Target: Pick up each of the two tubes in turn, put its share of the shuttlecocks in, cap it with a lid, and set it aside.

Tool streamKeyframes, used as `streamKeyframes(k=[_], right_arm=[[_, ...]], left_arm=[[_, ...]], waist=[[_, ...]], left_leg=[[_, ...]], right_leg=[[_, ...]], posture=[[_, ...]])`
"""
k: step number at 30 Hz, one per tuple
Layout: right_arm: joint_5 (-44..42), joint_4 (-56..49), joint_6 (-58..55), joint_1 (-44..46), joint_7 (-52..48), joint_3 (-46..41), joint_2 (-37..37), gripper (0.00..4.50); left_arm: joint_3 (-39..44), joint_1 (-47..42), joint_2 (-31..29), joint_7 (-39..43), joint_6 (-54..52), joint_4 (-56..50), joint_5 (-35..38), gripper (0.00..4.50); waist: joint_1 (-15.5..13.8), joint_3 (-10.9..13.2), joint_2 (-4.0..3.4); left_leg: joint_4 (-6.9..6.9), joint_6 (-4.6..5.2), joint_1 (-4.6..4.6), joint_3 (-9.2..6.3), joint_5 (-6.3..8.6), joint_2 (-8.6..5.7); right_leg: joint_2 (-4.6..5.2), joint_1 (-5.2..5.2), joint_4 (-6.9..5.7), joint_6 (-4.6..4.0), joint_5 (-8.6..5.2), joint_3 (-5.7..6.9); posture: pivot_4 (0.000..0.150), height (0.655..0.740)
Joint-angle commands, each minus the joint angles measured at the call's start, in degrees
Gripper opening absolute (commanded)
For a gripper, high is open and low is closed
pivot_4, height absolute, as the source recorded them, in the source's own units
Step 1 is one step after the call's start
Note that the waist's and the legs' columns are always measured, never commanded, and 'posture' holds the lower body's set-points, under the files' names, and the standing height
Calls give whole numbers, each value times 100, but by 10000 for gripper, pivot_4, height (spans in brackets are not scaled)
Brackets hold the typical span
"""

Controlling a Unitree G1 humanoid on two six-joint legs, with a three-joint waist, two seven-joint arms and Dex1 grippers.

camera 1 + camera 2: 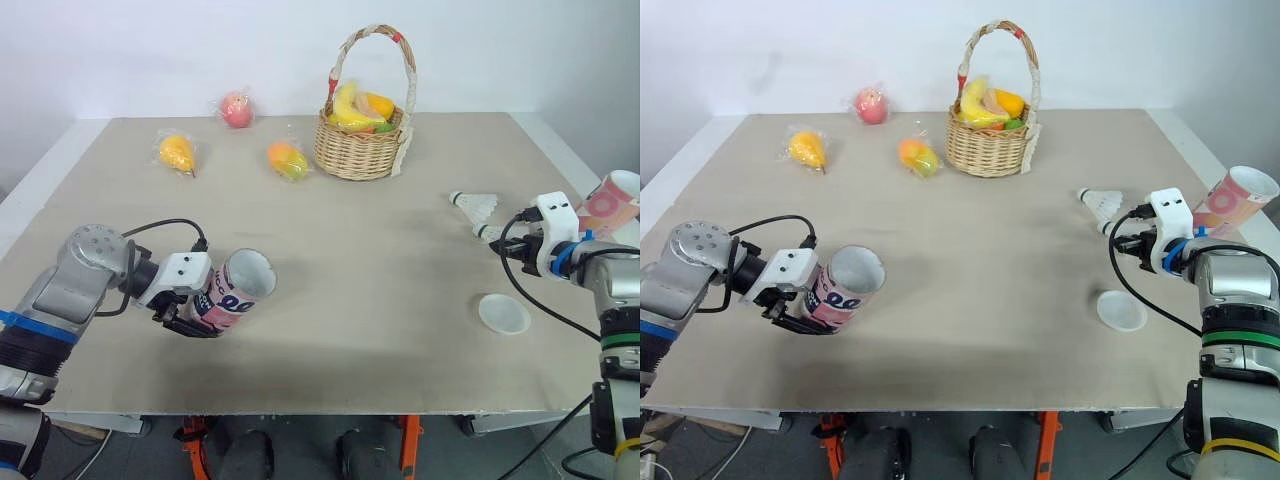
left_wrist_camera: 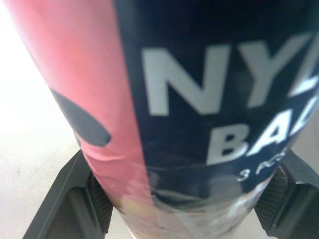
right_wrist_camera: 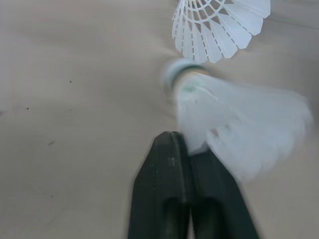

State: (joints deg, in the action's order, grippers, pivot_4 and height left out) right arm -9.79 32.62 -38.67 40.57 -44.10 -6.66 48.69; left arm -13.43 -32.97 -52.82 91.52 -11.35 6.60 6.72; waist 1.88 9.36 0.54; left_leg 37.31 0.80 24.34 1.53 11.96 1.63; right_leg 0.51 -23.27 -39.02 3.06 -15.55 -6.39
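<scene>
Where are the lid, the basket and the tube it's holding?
Lid (image 1: 504,314): left eye view, its centre.
Basket (image 1: 357,155): left eye view, woven wall.
Held tube (image 1: 230,297): left eye view, printed side.

Head stereo pair overlooks table (image 1: 380,260); wrist cams tight on tube (image 2: 164,99), shuttlecock (image 3: 239,129).

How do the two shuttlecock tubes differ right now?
The held tube is clamped in the left gripper over the near left of the table. The free tube sits ungripped by the table's right edge. The held tube shows a dark blue band with white lettering beside pink, while the free tube shows pink and white. Both are uncapped, with open mouths showing.
</scene>
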Motion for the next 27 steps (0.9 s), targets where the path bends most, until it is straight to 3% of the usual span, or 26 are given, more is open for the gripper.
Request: streamKeyframes(k=[1,7,12,17,27], right_arm=[[-282,-877,123,-295,-578,-78,199,288],[-1288,-3602,115,-1004,-1881,13,318,288],[-1718,-5003,180,-206,-2342,949,-227,288],[-1350,-4916,696,846,-2855,2024,-759,288],[-144,-3887,1492,2010,-3107,3313,-1552,288]], left_arm=[[-182,144,3,97,-52,-130,11,32138],[-201,125,34,98,-42,-98,-1,32138],[-268,46,63,98,8,2,-21,32138],[-323,-54,106,98,93,169,-69,32138],[-255,19,148,48,100,248,-103,32138]], waist=[[-2,0,0],[14,1,-9],[48,5,-4],[21,5,1],[-1,4,1]], left_leg=[[0,0,0,0,0,0],[3,19,6,-5,12,1],[15,19,3,-10,12,8],[28,18,7,-11,11,9],[28,18,5,-6,10,15]], right_leg=[[0,0,0,0,0,0],[-2,-2,-2,2,-6,1],[-7,2,-2,18,-3,6],[0,3,-2,21,0,10],[-2,-7,-11,-15,14,20]], posture=[[1500,7400],[1500,7400],[1500,7400],[1500,7400],[1500,7400]])
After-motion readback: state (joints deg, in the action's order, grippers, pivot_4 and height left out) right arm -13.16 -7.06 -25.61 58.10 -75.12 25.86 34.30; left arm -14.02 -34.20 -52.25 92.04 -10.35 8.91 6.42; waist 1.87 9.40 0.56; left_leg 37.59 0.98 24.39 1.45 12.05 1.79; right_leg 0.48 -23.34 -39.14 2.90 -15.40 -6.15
